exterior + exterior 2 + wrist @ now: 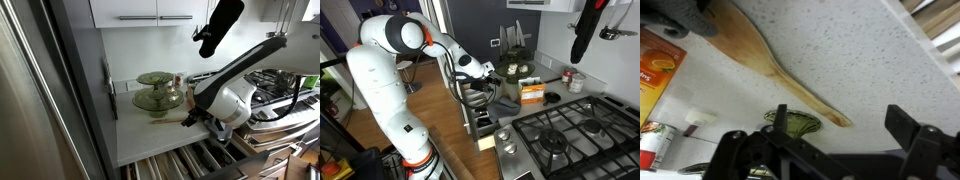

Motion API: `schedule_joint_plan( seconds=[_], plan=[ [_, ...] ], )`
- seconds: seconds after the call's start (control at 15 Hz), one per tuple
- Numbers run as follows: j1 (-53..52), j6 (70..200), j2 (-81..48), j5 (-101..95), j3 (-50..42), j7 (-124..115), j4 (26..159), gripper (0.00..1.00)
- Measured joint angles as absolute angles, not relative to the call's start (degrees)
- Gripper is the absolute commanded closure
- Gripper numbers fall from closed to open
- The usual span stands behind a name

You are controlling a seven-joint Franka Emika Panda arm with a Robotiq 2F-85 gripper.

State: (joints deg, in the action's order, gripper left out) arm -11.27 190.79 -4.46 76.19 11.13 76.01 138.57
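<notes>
Closest to the wrist camera: gripper (840,140), jaws spread wide, holding nothing, hovering above a pale speckled counter (870,50). Just ahead of the jaws: wooden spoon (775,65), lying flat on the counter, narrow end toward the fingers, broad end pointing away, untouched. Judged from this: gripper near but no contact, no grasp, no lift; everything with the spoon not yet done. In an exterior view: the spoon (166,121) flat near the counter's front edge, gripper (193,117) just beside it, white arm (235,100) bent low over open drawers (200,160). Right behind the spoon: green glass dishes (158,95), stacked, one on a stem, near enough to count as a hazard for the fingers. Nothing lying between jaws and spoon. Further along the counter: orange box (532,93) and red-and-white can (568,72), the box close to the spoon's broad end. Beyond these: gas stove (570,130) with black grates, and a dark oven mitt (588,35) hanging from above. Farthest back: white wall cupboards (150,12) over the counter.
</notes>
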Motion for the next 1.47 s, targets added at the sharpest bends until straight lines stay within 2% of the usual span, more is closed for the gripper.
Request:
schedule_joint_plan(
  seconds=[0.13, 1.33, 1.4, 1.47],
  plan=[
    [-10.70, 189.67, -5.46, 69.81, 10.15, 72.33, 138.03, 0.00],
    [-6.41, 182.57, -12.61, 69.62, 8.07, 73.41, 130.19, 0.00],
    [-6.20, 182.51, -13.13, 69.62, 8.06, 73.41, 130.15, 0.01],
    [-6.01, 182.48, -13.62, 69.62, 8.05, 73.41, 130.14, 0.21]
  ],
)
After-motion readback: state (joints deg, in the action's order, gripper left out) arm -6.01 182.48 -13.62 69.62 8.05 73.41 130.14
